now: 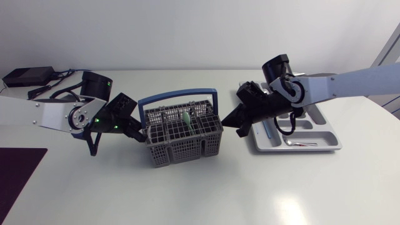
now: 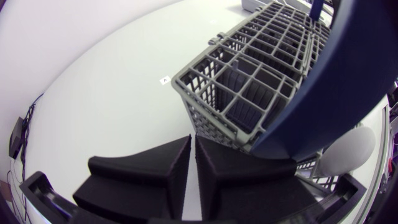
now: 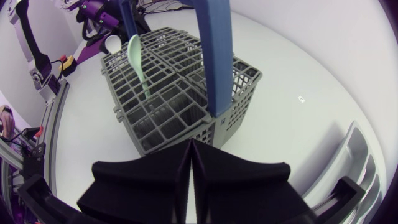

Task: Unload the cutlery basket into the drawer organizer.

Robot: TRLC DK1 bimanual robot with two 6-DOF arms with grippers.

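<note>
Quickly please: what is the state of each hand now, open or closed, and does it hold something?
Left hand: closed, holding nothing.
Right hand: closed, holding nothing.

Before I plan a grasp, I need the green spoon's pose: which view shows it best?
Right wrist view: the green spoon stands bowl-up in the basket, stem visible. Head view shows mostly its bowl; left wrist view shows nothing clearly of it.
</note>
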